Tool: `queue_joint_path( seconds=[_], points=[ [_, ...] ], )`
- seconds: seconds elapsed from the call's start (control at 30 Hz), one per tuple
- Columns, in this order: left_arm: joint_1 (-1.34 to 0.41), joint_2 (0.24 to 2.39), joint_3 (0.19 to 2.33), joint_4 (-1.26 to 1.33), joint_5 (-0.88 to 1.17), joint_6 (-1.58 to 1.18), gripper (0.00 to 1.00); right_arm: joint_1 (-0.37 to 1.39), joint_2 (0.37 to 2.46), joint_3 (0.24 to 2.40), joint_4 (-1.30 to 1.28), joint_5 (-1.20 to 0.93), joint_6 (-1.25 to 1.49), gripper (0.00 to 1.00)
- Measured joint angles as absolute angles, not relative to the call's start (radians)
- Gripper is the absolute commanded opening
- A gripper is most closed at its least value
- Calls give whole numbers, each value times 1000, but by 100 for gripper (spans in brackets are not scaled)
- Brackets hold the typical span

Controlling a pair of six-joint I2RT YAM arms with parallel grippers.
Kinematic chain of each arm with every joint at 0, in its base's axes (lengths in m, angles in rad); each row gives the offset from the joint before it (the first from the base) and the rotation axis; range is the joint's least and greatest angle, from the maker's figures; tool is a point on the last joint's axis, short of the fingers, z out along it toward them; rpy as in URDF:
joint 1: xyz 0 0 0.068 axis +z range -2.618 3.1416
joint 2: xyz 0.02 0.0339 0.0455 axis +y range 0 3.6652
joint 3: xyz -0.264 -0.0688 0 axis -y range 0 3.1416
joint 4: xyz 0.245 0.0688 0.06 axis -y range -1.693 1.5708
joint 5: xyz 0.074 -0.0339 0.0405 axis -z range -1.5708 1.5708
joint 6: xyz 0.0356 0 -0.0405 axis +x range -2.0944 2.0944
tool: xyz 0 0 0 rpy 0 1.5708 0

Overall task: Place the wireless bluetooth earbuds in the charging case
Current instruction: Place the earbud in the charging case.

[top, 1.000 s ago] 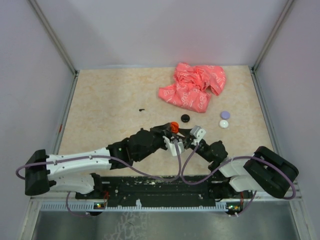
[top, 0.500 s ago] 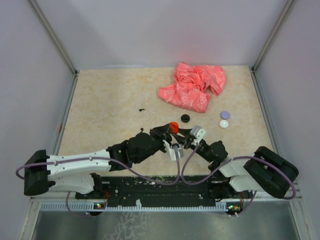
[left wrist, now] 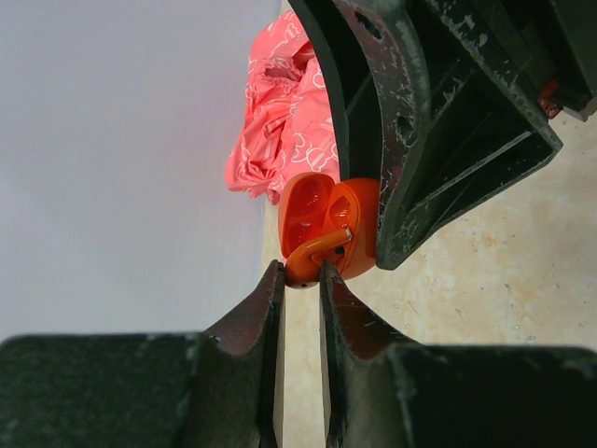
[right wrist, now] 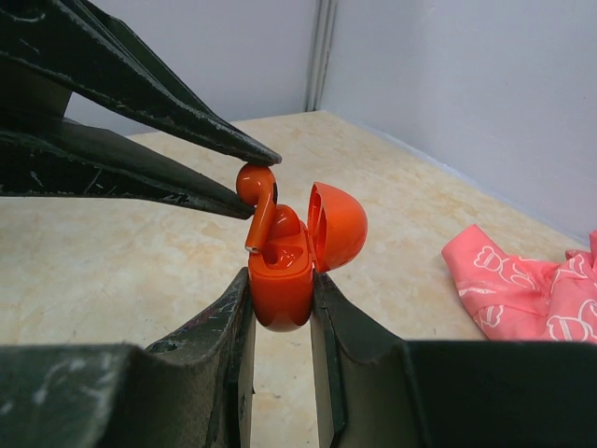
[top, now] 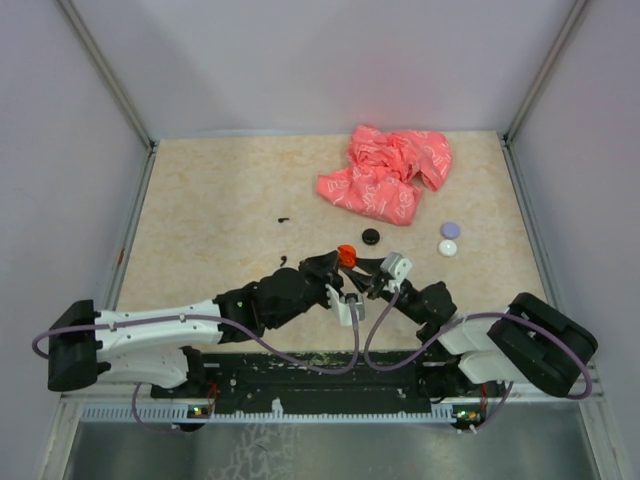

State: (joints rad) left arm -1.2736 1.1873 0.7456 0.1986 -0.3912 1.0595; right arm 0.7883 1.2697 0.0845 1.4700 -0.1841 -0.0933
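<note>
Two arms met above the near middle of the table point(top: 220, 205). The right gripper point(right wrist: 280, 297) was clamped tight on the sides of a small orange case point(right wrist: 280, 271). It held the case upright, clear of the tabletop, with the lid point(right wrist: 338, 224) swung open to one side.

The left gripper point(left wrist: 300, 273) came in from the other side with its jaws all but closed, and their very tips pinched the round head of an orange earbud point(right wrist: 256, 191). The bud's stem slanted down into the open mouth of the case, with its lower end at the rim. From where I stood I could not tell whether it had gone inside. An orange bulge showed in the case just beside the stem, and I could not tell whether that was a second bud or part of the case.

A crumpled pink cloth point(top: 385, 172) lay at the far right of the table. Between it and the arms sat a black disc point(top: 371, 236). Further right were a purple disc point(top: 450, 229) and a white disc point(top: 448, 247), one just beside the other. A tiny black bit point(top: 284, 219), too small to make out, lay on the bare surface to the left of the black disc, well apart from both grippers.
</note>
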Motion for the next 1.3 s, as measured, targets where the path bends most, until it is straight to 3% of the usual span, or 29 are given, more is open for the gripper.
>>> queue_joint_path(
  seconds=[0.77, 1.3],
  points=[
    [-1272, 1210, 773, 157, -402, 1150, 12, 788, 1270, 78, 1473, -190, -85, 0],
    [-1272, 1212, 791, 113, -365, 1160, 19, 788, 1270, 78, 1473, -196, -80, 0]
  ],
)
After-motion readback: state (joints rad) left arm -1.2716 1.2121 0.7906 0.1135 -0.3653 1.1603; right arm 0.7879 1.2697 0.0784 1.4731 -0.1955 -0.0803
